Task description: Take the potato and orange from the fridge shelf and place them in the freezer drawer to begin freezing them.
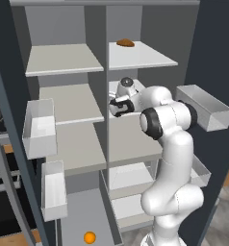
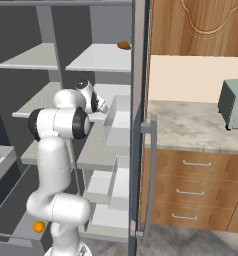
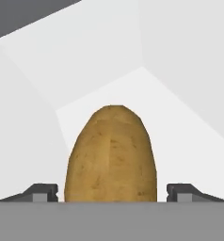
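The potato (image 3: pixel 111 155), at lower centre of the hand view on a white fridge shelf, looks rigid, light and smooth-skinned, so grip it across its widest middle; the tool (image 3: pixel 112 192) stands apart, one tip either side, not yet touching.

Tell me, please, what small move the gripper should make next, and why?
Probably close the gripper on the potato. In the hand view the potato sits centred between the two fingertips, which stand apart on either side of it with small gaps. The orange already lies in the freezer drawer, so the potato is what remains.
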